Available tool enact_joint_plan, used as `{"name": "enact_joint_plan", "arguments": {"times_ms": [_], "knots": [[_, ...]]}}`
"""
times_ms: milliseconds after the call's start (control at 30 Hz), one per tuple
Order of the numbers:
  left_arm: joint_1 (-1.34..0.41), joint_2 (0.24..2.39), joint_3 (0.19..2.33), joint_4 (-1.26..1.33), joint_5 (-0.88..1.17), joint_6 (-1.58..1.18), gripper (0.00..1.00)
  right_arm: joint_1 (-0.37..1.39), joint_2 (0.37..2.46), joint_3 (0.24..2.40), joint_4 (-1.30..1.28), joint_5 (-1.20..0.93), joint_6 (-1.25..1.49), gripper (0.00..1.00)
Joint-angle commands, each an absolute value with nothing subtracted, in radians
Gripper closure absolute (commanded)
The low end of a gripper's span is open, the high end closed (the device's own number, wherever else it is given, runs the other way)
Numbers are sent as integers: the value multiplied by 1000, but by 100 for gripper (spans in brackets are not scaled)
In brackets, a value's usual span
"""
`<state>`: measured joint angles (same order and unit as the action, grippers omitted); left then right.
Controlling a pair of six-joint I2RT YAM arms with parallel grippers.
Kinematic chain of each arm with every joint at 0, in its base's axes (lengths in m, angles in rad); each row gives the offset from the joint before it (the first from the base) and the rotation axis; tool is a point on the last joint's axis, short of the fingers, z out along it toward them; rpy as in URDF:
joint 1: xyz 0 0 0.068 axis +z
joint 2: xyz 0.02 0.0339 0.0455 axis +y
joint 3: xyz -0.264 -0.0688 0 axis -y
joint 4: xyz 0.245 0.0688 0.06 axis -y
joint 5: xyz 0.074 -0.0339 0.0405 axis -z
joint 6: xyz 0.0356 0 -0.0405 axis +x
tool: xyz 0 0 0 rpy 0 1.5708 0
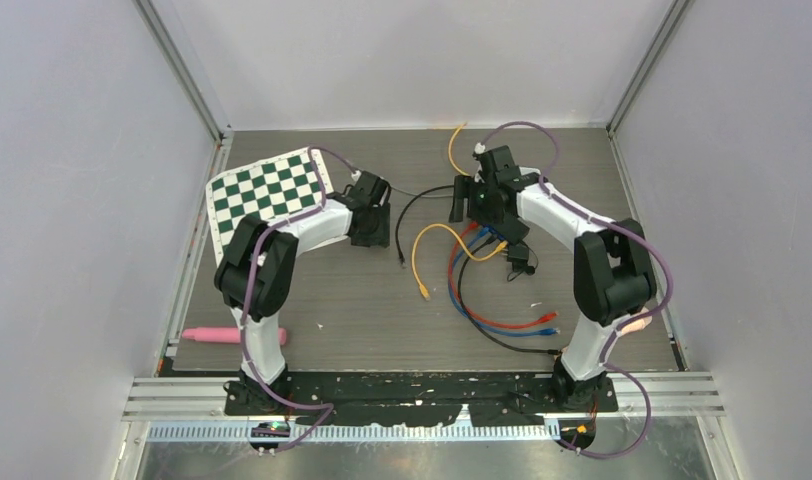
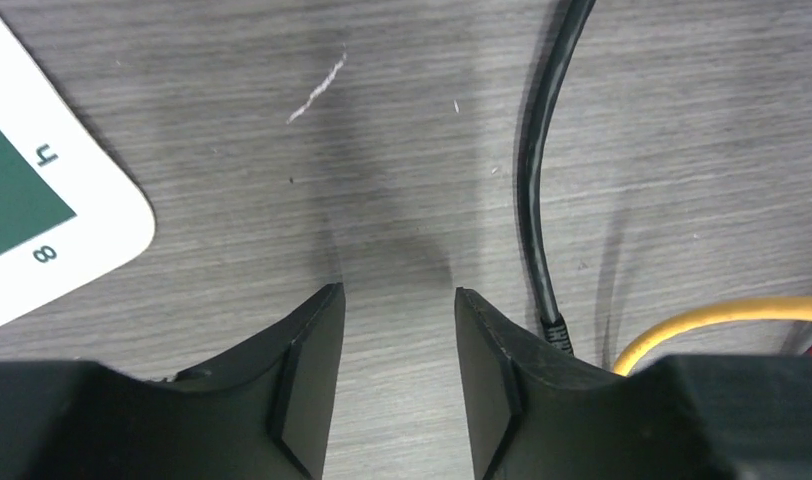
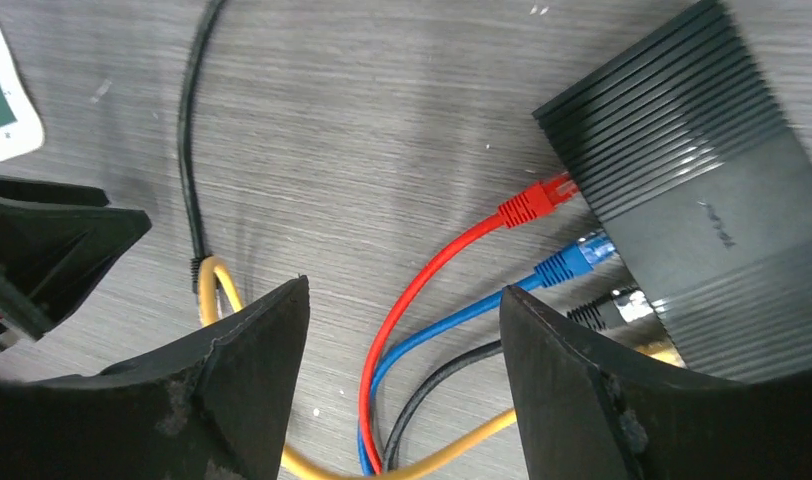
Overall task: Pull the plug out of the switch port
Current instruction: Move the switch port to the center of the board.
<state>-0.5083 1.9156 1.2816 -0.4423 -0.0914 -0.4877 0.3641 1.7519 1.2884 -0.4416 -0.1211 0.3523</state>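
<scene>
Left gripper (image 2: 397, 295): fingers partly spread over bare table (image 2: 232, 60), holding nothing. The board (image 2: 52, 215) lies ahead to its left; a loose black cable (image 2: 534, 200) runs just beside its right finger. This arm has no evident part in the step; keep it parked.

Right gripper (image 3: 404, 290): fingers spread wide, empty, hovering above the cable bundle. The switch (image 3: 702, 190) sits ahead and to the right of its right finger. Four plugs are seated in the switch's near face: red plug (image 3: 527, 205) furthest ahead, blue plug (image 3: 562, 262) behind it, a black plug (image 3: 622, 305) just beside the right fingertip, and a yellow plug behind that. A yellow cable (image 3: 217, 290) loops under the left finger.

Step in hand, as judged: approach and grasp. The gripper is not yet aligned with any plug.

1. Shift the gripper forward and right until one plug body lies between the fingers.
2. Grip the plug body, not the cable.
3. Exclude neighbouring plugs from the grip.
4. Pull straight along the port axis, away from the switch.

Caution: the switch looks unrestrained and may drag with the plug.
</scene>
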Motion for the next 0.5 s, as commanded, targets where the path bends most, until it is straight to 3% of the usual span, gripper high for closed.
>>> {"name": "enact_joint_plan", "arguments": {"times_ms": [0,300,467], "knots": [[-503,1814,1253,-441,-37,-483,50,363,1819,1317,-484,-237,325,27],[-503,1487,1049,-368,88,-545,33,437,1768,1151,-499,-353,183,37],[-502,1372,1000,-389,110,-522,30,526,1646,976,-519,-285,141,40]]}}
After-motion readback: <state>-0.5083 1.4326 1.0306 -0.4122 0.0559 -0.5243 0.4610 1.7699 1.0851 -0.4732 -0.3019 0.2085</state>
